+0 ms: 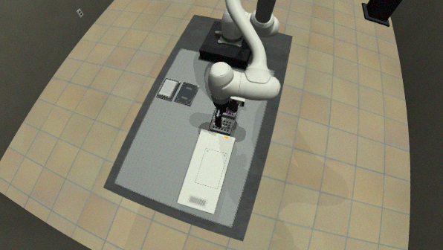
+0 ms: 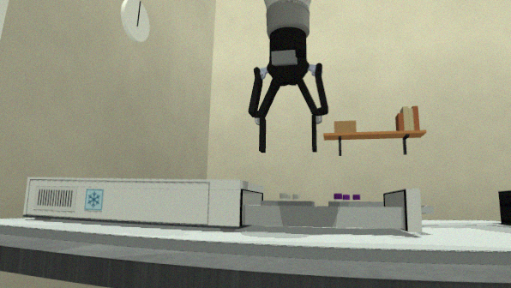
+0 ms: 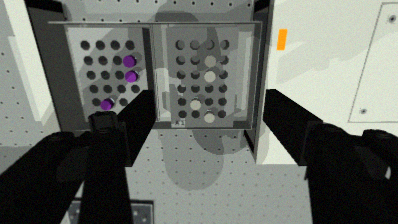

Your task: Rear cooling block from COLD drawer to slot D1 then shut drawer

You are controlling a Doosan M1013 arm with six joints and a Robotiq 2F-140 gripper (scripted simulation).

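From above, with the gripper as dial centre, slot D2 [image 1: 163,97] and bare D1 [image 1: 186,94] lie toward ten o'clock; COLD [image 1: 206,171] [image 2: 146,203] [image 3: 320,85] sits at six. The gripper [image 1: 218,124] [image 2: 288,151] [image 3: 209,105], released, hovers over the rear block [image 1: 223,127] [image 2: 296,203] [image 3: 202,90], seated in the open drawer [image 2: 364,218] [image 3: 256,75]. The lit lamp [image 1: 226,138] [image 3: 282,39] is toward five, the front block [image 2: 357,204] [image 3: 107,52] toward one.
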